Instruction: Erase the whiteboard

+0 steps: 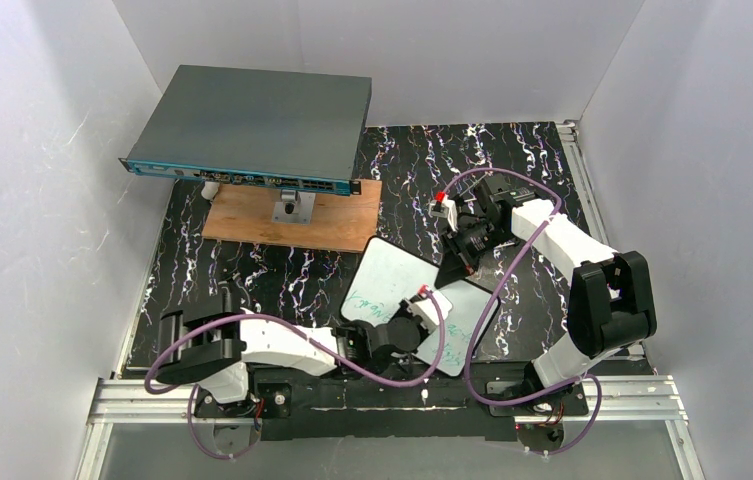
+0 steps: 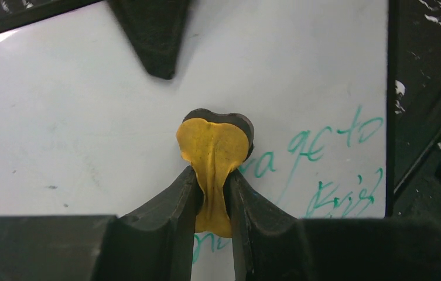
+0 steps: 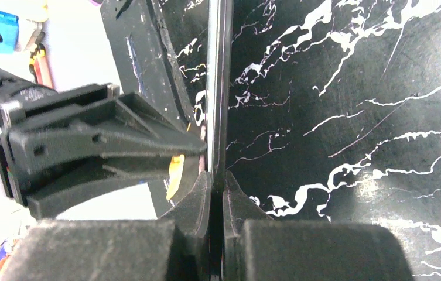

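Currently wiping: left gripper (image 2: 213,175) pinches a yellow cloth (image 2: 213,143) against the whiteboard (image 1: 392,272), which the right gripper (image 3: 216,182) clamps by its edge near table (image 1: 552,160) centre. Next, I judge, sweep onto the green writing (image 2: 323,146) (plenty left).

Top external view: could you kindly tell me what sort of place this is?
Likely a robot lab test cell: white panel walls enclose a marbled black table, two arms sit on aluminium rails, and a whiteboard serves as prop.
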